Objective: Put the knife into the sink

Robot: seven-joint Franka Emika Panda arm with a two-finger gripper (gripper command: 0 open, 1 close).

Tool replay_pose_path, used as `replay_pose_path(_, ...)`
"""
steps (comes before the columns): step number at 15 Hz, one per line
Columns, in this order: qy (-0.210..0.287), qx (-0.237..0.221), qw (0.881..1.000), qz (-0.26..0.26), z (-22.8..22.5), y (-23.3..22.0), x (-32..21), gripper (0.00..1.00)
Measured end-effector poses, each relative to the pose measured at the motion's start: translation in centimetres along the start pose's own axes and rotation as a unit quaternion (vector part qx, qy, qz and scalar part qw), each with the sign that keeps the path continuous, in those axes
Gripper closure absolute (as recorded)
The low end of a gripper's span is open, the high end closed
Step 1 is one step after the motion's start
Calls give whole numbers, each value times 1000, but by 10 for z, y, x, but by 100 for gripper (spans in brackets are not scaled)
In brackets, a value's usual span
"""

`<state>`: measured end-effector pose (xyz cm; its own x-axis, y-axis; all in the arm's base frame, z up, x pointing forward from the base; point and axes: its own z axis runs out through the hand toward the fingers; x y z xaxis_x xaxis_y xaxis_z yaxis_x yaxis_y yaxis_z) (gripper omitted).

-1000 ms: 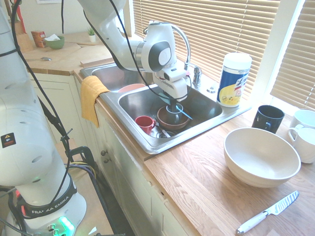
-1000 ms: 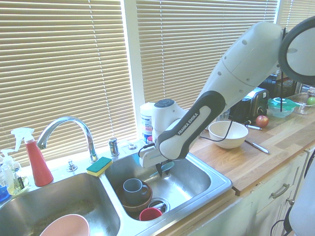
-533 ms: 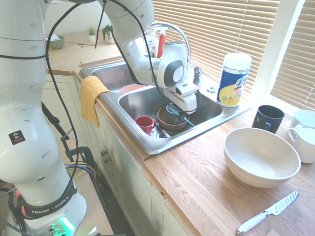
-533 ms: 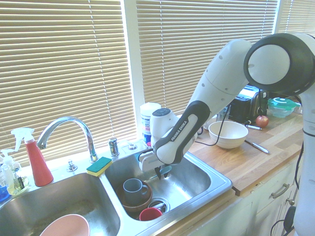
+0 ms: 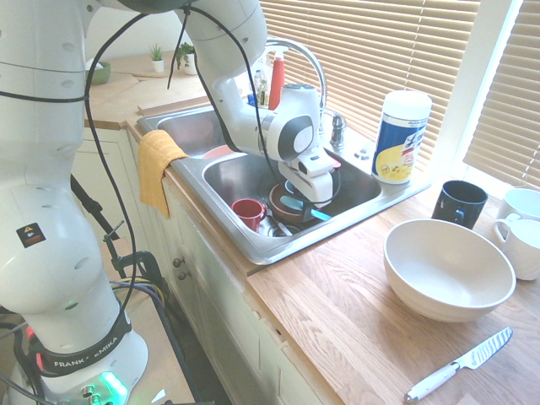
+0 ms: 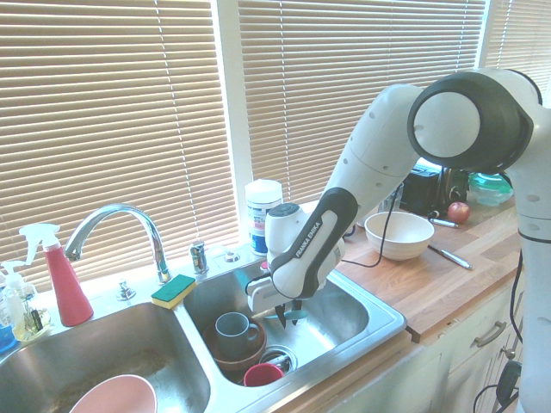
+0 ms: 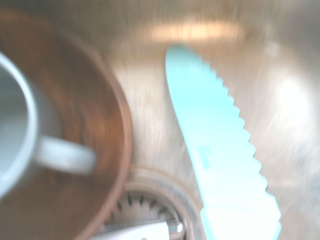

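Landmark: cream bowl (image 5: 449, 270) on counter. Just beside it I see a white-handled knife (image 5: 460, 364). Behind it I note a black mug (image 5: 459, 203). Near it, a wipes canister (image 5: 402, 137); well apart from it, a yellow towel (image 5: 159, 171) and red cup (image 5: 249, 213).

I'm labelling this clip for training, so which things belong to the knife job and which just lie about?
Job:
- turquoise serrated plastic knife
- stainless-steel double-basin sink
- gripper, holding the knife over the basin

Lying about:
- red cup
- large cream bowl
- white-handled knife
- green-and-yellow sponge
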<state>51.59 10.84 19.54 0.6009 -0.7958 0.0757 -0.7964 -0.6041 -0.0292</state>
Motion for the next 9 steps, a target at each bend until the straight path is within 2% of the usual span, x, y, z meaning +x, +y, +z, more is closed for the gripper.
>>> replay_pose_path(4,-16,-5,1000,0,34,9,2,100)
replay_pose_path(5,-17,-4,1000,0,38,11,4,0)
replay_pose_path(9,-23,-2,1000,2,38,10,5,0)
